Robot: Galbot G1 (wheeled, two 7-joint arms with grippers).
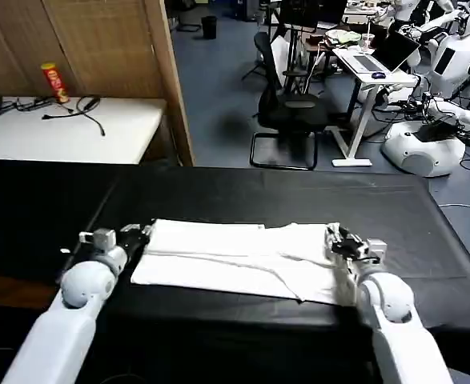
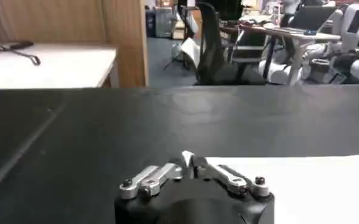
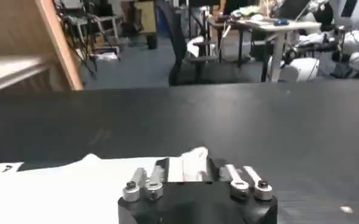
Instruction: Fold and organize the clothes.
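Fingers of left gripper (image 2: 188, 163) closed together, pinching a small peak of white cloth at the left end of the T-shirt (image 1: 239, 258). Same gripper, head view (image 1: 138, 234): low over the black table cloth (image 1: 243, 192), at the shirt's far-left corner, white forearm trailing back toward the near-left edge. Fingers of right gripper (image 3: 190, 165) drawn in on a bunched fold of white fabric, held raised between them. Same gripper, head view (image 1: 333, 238): at the shirt's far-right corner, arm extending back toward the near-right edge. T-shirt folded into a long, flat band, plain white side up, lying crosswise on the near half of the table between the two grippers, each end gripped. Beyond the table cloth, to the left: white side table (image 1: 66, 132) with a red can (image 1: 54, 82) and black cable (image 1: 78, 110). Behind: black office chair (image 1: 287, 108), desk with laptop (image 1: 375, 64).
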